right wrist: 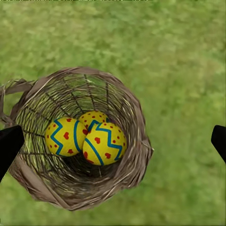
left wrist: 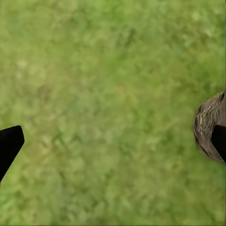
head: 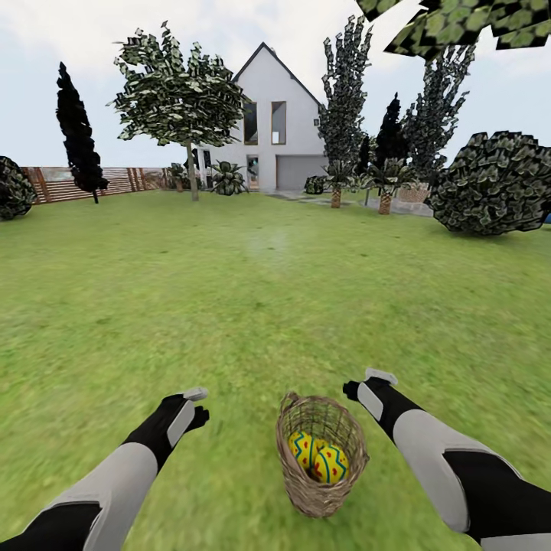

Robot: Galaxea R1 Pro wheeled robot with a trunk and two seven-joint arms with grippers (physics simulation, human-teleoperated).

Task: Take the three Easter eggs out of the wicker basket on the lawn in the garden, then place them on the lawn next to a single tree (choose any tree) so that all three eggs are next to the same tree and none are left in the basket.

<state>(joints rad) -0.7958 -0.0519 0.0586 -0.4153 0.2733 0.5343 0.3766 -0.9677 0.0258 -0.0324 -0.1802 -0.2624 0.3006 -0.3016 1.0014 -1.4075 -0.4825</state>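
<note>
Standing upright on the lawn (head: 252, 306) btwn both arms, mouth up, wicker basket (head: 320, 453) holds three Easter eggs (right wrist: 87, 136) touching at its bottom, w/ left gripper (left wrist: 113, 143) and right gripper (right wrist: 113, 141) both spread wide, empty.

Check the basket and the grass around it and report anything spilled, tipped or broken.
Nothing stands out. The basket stands upright on the grass, its weave looks whole, and all three eggs lie together at its bottom. No egg lies on the grass around it.
</note>
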